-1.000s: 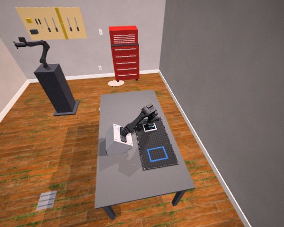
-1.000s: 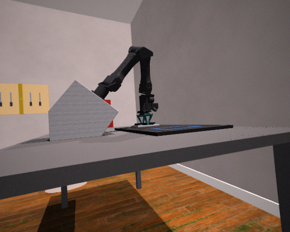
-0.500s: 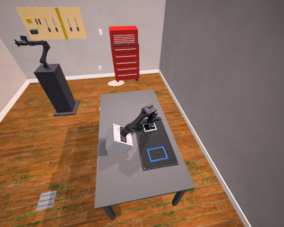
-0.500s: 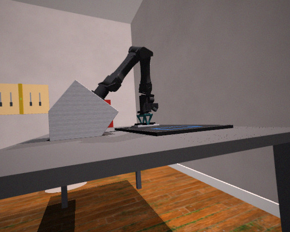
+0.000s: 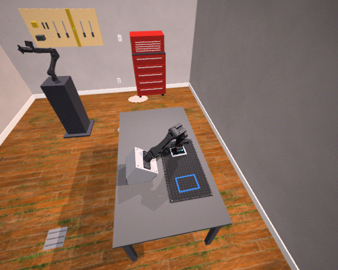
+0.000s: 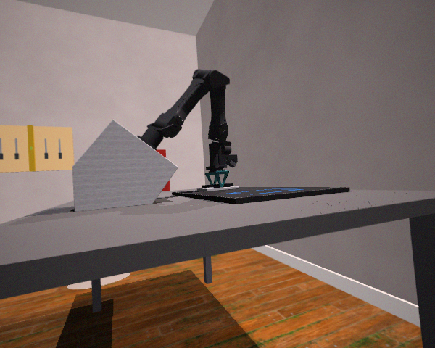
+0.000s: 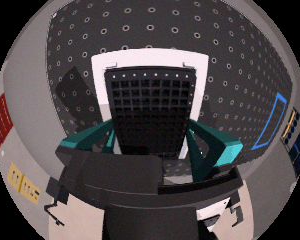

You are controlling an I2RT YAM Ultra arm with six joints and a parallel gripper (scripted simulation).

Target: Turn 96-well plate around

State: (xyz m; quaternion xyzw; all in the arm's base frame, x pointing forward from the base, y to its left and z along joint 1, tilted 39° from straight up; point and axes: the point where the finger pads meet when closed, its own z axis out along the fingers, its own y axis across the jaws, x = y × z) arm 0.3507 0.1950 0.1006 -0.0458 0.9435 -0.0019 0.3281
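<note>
The dark 96-well plate [image 7: 150,108] sits in the white plate nest N1 [image 7: 150,67] at the far end of the black perforated deck [image 5: 186,171]. My gripper [image 7: 150,121], with teal fingers, reaches straight down and is shut on the plate's two long sides. The plate rests low in the nest, as the top and exterior views show for the gripper [image 5: 178,150] and nest [image 6: 218,188]. I cannot tell which corner is cut off. The bench spot B1 [image 5: 187,183] is a blue taped outline nearer the front of the deck.
The arm's grey angled base block [image 5: 139,168] stands left of the deck on the grey table. A wall runs close along the table's right side. A red tool cabinet [image 5: 148,62] and a second arm on a pedestal [image 5: 65,104] stand far off on the floor.
</note>
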